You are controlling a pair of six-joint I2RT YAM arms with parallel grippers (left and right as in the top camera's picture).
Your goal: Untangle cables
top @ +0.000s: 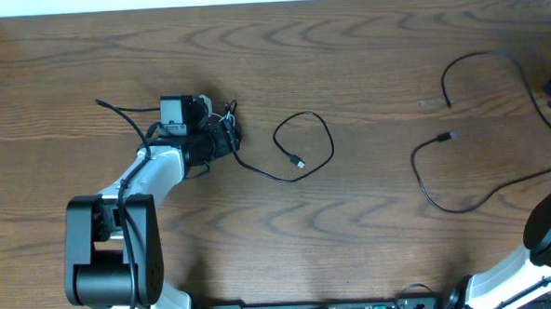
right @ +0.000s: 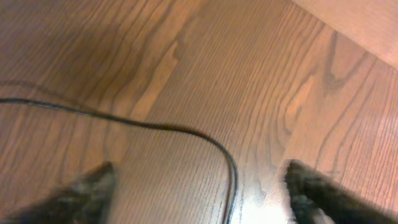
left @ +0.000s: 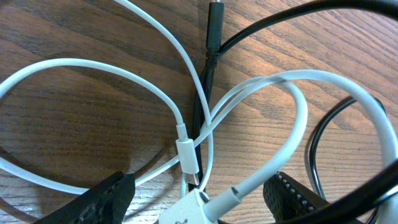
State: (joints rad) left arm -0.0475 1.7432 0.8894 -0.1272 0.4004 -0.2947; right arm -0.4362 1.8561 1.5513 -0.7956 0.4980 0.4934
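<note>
Wood table (top: 372, 234): left gripper (left: 199, 190) wide open, empty; I'd pinch white cable (left: 303, 115) low, lift clear of black cable (left: 214, 25).

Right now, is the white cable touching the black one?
Touching. Left wrist view: the white cable crosses directly over the black cable mid-frame, with no gap between them.

The cables (left: 186, 149) lie crossed between the fingers of my left gripper (left: 199, 205), left on the table (top: 372, 225); a separate cable (top: 543, 113) lies well to the right.
</note>
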